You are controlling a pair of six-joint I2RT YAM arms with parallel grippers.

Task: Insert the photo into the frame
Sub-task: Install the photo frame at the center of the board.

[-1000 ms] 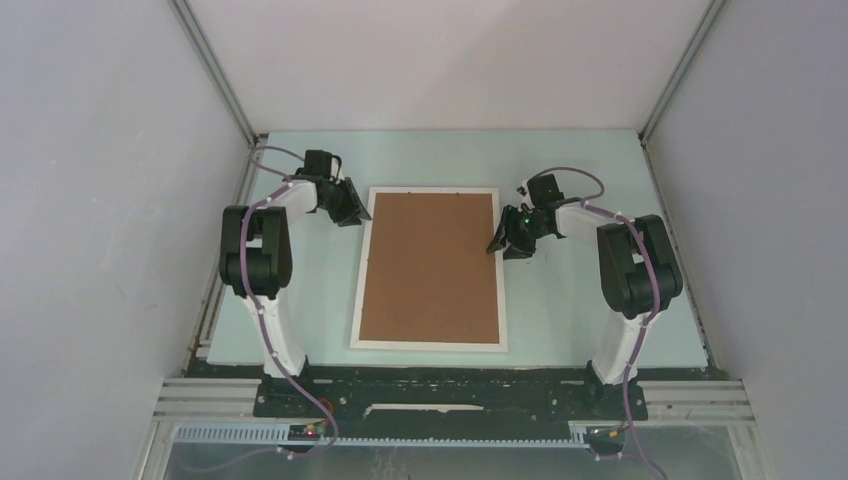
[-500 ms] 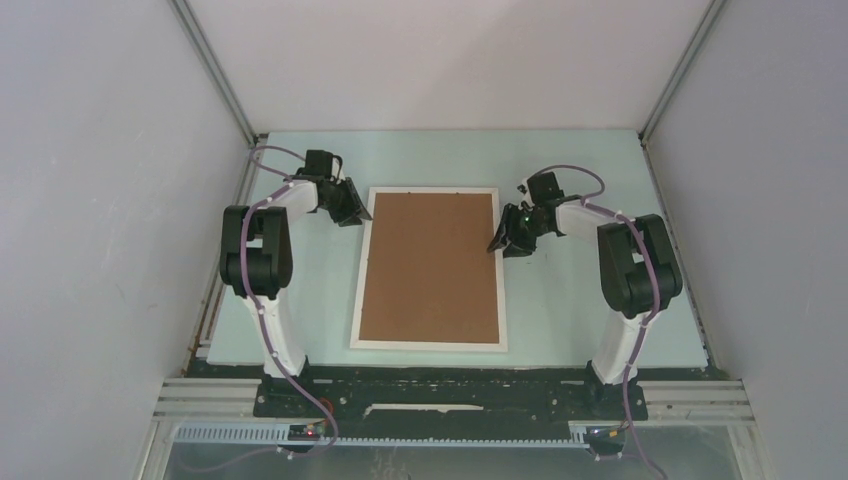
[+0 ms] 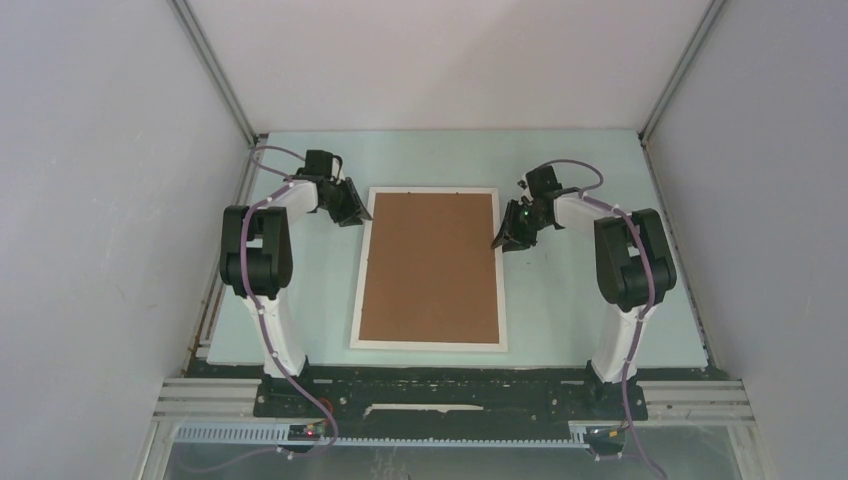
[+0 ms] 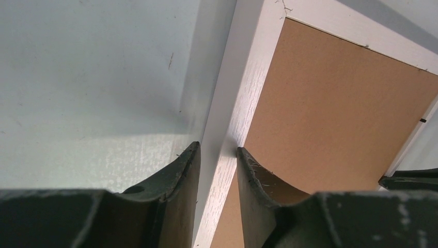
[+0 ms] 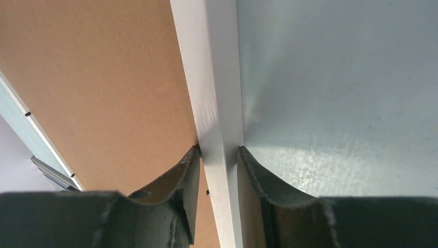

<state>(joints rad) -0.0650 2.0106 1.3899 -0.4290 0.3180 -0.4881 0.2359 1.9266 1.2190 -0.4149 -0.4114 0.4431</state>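
Pinches frame rim between fingers of left tool and right tool, board upward. Probably calls next for an even, joint lift.

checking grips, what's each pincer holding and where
Both hold the frame: left pincer on its left rail, right pincer on its right rail, each near the far end.

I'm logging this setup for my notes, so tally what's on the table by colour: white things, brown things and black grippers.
White: 1, the thin white rectangular picture frame
Brown: 1, the plain brown backing board lying inside it
Black: 2, the left gripper and the right gripper
Total: 4
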